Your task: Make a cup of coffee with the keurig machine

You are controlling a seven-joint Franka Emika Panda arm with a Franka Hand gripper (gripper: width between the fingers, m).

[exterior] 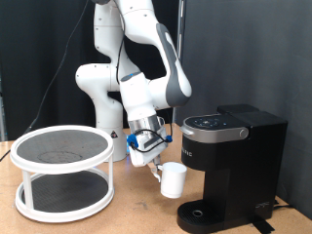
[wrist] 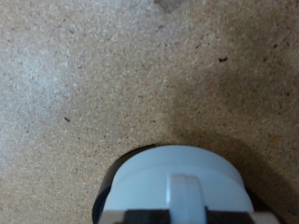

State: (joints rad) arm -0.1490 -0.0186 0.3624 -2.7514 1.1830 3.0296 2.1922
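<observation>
The gripper (exterior: 149, 148) hangs tilted just beside the keurig machine (exterior: 230, 166), on the exterior view's left of it, and carries the cup (exterior: 173, 179) by its handle side; the fingers appear closed on it, though the contact itself is small and partly hidden. The cup hangs clear of the wooden table (exterior: 127, 216), above and to the left of the machine's round drip tray (exterior: 200, 213), its long axis roughly upright; the wrist view shows the cup's outer side and handle, with the tabletop beyond. A white two-tier stand (exterior: 63, 171) sits well apart, farther left of the machine.
</observation>
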